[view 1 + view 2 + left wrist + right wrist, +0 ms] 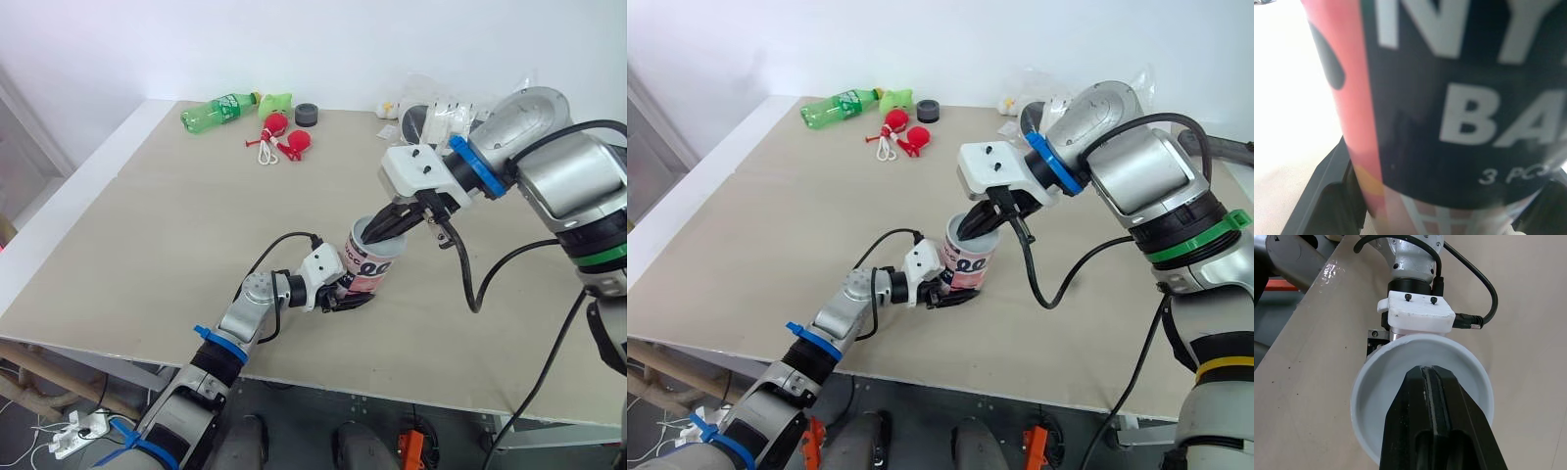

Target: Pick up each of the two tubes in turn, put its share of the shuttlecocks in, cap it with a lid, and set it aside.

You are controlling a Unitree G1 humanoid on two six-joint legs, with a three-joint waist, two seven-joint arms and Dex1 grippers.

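A short tube (pixel 373 260) with a pink and dark printed label stands tilted on the table near the front middle. My left gripper (pixel 349 295) is shut on its lower part; the label (pixel 1449 98) looms close in the left wrist view. My right gripper (pixel 378 230) comes down from the right, shut, with its fingertips dipped into the tube's open mouth. In the right wrist view the closed fingers (pixel 1415 396) lie over the white inside of the tube (pixel 1367 382). What is deeper in the tube is hidden.
At the table's back lie a green bottle (pixel 217 110), red items with a white string (pixel 279 138) and a small black lid (pixel 307 114). A crumpled plastic bag with white things (pixel 443 113) sits at the back right. The table edge (pixel 294 377) runs close in front.
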